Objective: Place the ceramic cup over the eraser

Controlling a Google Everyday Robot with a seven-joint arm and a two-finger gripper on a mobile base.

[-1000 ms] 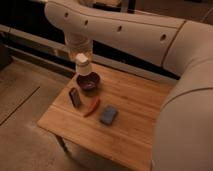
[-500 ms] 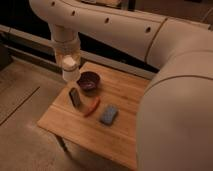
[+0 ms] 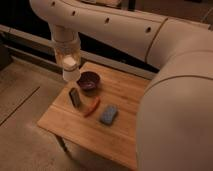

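Arm (image 3: 115, 25): big white links. One runs across the top of view, and a bulkier section fills the right side and hides the tabletop's far-right corner and right edge. Wrist drops straight down at upper left.

Tabletop (image 3: 122, 92): light wood slats, small, w/ one leg visible under the near-left corner. Sits on a grey floor (image 3: 20, 105).

Dark maroon bowl (image 3: 89, 81): round, upright, by the far-left corner, set in a bit from the left edge.

Blue pad (image 3: 108, 114): flat rect., approx. mid-tabletop, nearer the near edge than the bowl. Apart from everything else.

Ceramic cup (image 3: 71, 73): pale cream, hanging at the end of the wrist and off the wood. Jaws clenched on the ceramic cup, held over the left edge close to the far-left corner. In view it's just left of the bowl's rim and above the eraser, w/ a gap between cup and eraser. Can't tell which way the cup's mouth faces.

Eraser (image 3: 75, 96): small dark grey-black block on the tabletop by the left edge, on the near-edge side of the bowl, close to it, contact unclear. Uncovered.

Orange-red stick (image 3: 92, 106): thin, lying diagonal between eraser and blue pad, closer to the eraser. Far end points toward the bowl.
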